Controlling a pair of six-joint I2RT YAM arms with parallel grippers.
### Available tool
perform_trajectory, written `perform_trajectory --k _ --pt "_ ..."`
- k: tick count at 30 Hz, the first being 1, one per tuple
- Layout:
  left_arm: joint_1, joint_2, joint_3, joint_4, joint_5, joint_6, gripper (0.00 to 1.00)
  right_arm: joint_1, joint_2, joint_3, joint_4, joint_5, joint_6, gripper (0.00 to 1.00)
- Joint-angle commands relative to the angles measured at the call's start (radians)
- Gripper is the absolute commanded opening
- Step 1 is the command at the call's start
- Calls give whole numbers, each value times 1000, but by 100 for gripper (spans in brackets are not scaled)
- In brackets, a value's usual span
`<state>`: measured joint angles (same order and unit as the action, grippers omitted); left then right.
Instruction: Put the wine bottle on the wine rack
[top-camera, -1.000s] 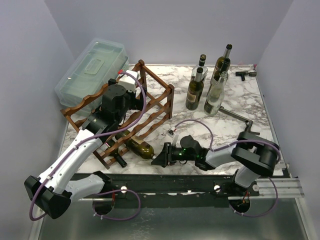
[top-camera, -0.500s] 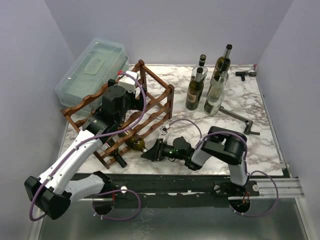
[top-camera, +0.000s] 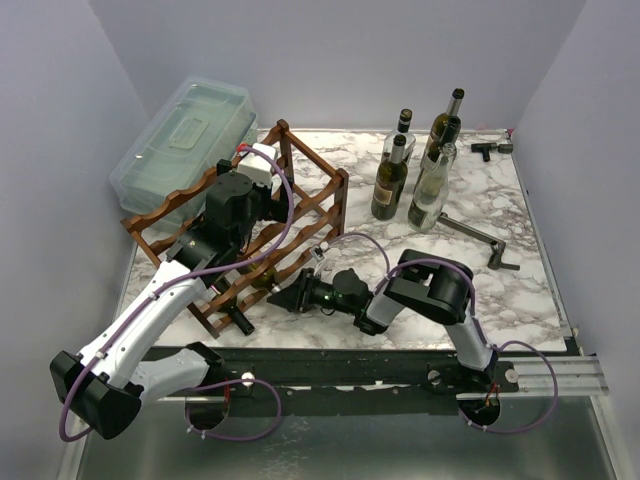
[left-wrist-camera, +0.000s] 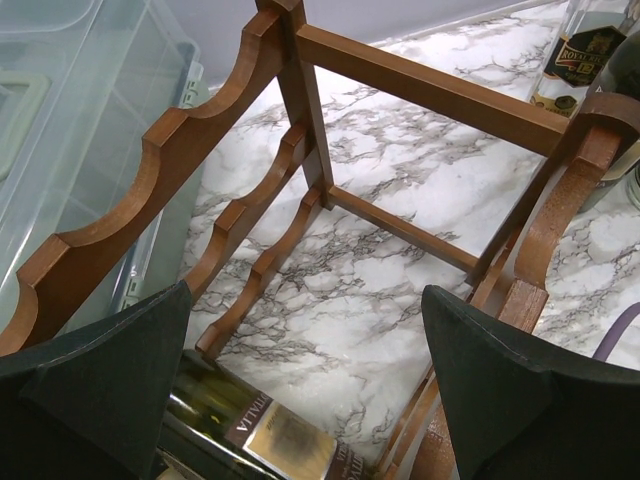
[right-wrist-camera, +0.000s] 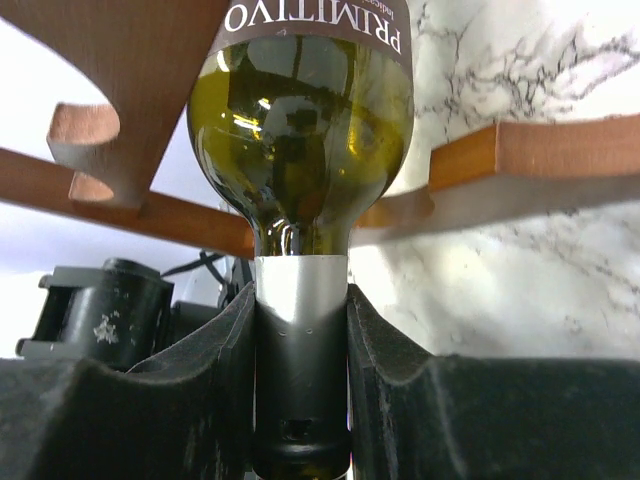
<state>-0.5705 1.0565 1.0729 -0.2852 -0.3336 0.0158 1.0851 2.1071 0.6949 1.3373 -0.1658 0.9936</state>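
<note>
Between wine rack rails, wine bottle, neck in right pincer

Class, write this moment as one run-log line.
right gripper: shut on wine bottle neck | wine bottle: partly inside wine rack | left gripper: open over wine rack

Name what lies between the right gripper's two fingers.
The neck of the wine bottle, clamped by those fingers; the right wrist view shows it, with the body among the wine rack rails.
</note>
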Motion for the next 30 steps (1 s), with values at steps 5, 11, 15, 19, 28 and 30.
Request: perform_trajectory --k 5,11,15,19,28,30 --pt "4 3 -9 25 -17 7 99 9 17 91 67 67 -25 1" --pt "4 8 -12 28 -18 6 99 17 26 98 39 71 -14 1" --pt "5 2 -15 30 -1 1 99 19 31 122 -8 72 -8 1" --pt "4 8 -11 27 -8 2 99 20 24 142 -65 85 -16 1" --pt "4 4 -18 32 -1 0 99 21 24 165 -92 112 -35 1" --pt "4 9 -12 28 -7 3 99 21 29 165 -65 111 -34 0"
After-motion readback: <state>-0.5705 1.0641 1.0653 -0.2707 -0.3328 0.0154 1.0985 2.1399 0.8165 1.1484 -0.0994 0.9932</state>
